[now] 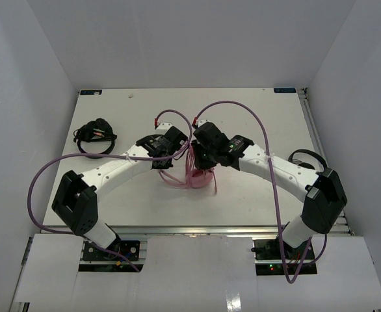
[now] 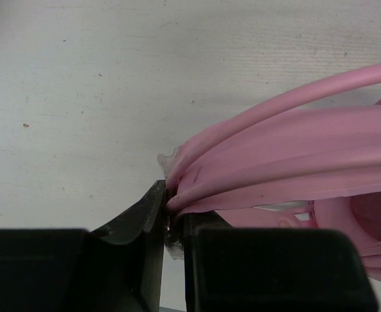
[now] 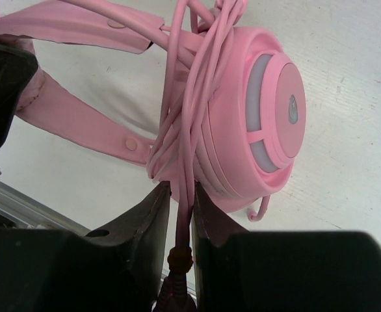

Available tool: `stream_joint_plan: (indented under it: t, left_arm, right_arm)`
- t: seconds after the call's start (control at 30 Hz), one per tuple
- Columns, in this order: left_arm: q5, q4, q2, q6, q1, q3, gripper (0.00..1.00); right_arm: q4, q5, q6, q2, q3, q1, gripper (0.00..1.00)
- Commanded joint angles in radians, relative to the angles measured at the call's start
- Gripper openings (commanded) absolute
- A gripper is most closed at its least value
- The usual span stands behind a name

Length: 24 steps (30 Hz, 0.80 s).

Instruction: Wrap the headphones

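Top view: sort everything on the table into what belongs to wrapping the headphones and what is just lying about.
Belongs to the job:
pink headphones
cable, wound round the ear cup
left arm's fingers, clamped on the headphones
right arm's fingers, astride the cable

Lying about:
black headset at left
black headset at right

White table (image 1: 145, 214) bearing two black headsets (image 1: 94, 135)
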Motion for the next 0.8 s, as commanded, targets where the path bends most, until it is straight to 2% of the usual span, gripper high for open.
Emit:
stream_joint_plan:
  t: [0.0,0.3,0.5,0.6,0.77]
  left_arm:
    - [0.008,0.100,-0.093,-0.061,0.012,-0.005,0.00]
    - [0.009,0.119,-0.136,-0.069,0.016,-0.020,0.00]
    - [0.022,0.169,-0.191,-0.096,0.016,-0.057,0.00]
    - [0.050,0.200,-0.224,-0.111,0.016,-0.086,0.00]
    - [0.070,0.201,-0.225,-0.111,0.015,-0.087,0.00]
  right_arm:
    - [-0.017,0.053,0.019,0.016,0.055,0.019,0.26]
    - [-0.020,0.086,0.018,0.030,0.060,0.034,0.29]
    - [-0.015,0.127,0.014,0.020,0.062,0.049,0.19]
    - [-0.004,0.146,0.011,0.008,0.054,0.054,0.27]
    - [0.021,0.180,0.006,-0.019,0.035,0.061,0.32]
